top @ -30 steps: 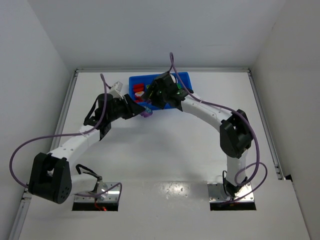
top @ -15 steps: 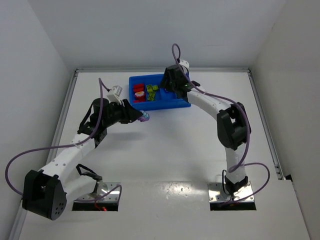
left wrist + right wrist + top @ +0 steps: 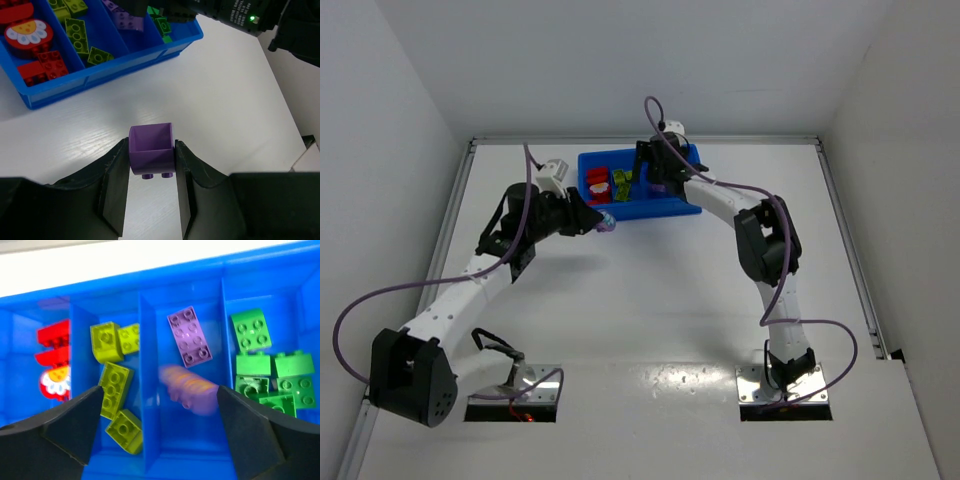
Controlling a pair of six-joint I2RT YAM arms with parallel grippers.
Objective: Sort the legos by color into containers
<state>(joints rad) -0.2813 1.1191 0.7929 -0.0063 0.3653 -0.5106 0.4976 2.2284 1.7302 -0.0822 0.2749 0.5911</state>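
The blue tray (image 3: 672,209) stands at the back of the table, and its four containers hold sorted legos. Red bricks (image 3: 52,335) fill the left one, then yellow-green bricks (image 3: 115,382), then a purple brick (image 3: 191,336), then green bricks (image 3: 272,365). My right gripper (image 3: 159,405) hangs open right over the tray. A blurred purple brick (image 3: 192,387) is loose between its fingers, above the purple container. My left gripper (image 3: 151,156) is shut on a small purple brick (image 3: 151,150), above the table just in front of the tray (image 3: 105,76).
White walls close in the table on three sides, with a metal rail (image 3: 458,200) along its edges. Purple cables loop off both arms. A round red flower piece (image 3: 27,32) lies among the red bricks.
My right gripper has opened and let go of a purple brick, which is dropping into the tray. The left arm has kept its purple brick in about the same place near the tray.
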